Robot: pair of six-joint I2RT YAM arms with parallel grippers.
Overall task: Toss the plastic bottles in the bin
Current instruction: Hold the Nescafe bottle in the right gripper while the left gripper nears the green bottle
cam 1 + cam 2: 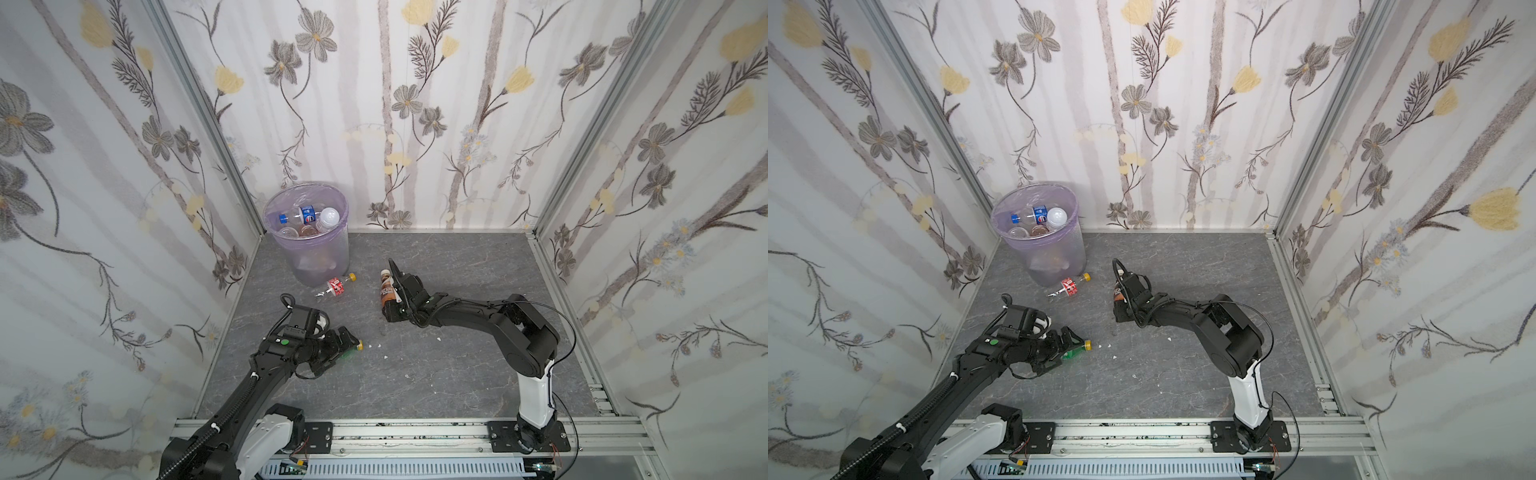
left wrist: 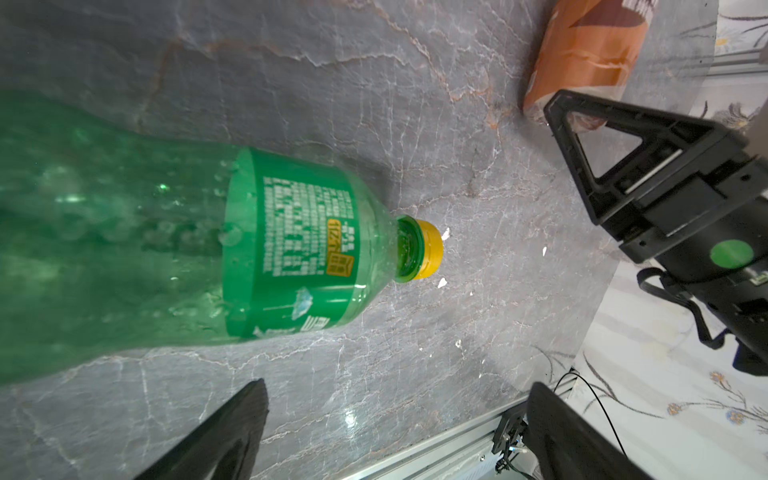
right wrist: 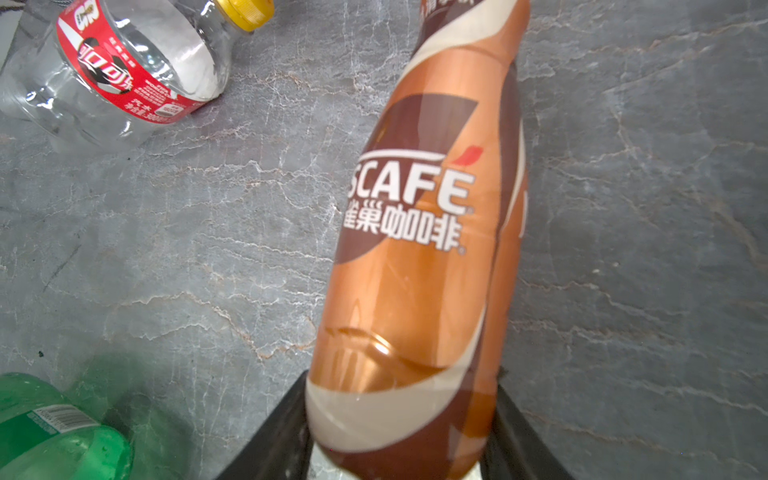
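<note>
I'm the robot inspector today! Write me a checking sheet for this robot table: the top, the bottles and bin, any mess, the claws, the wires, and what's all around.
Surface: grey marbled tabletop, no spills seen.
Job's things: bin in the back left corner with several bottles inside; red-labelled bottle lying beside it; green bottle and brown coffee bottle not binned yet.
Clutter: small white scraps.
Grippers: left gripper open at the green bottle; right gripper shut on the brown coffee bottle.
Cables: black cable loops off the right arm; black hose runs along the left arm.
Surroundings: flowered walls, metal rail in front.
</note>
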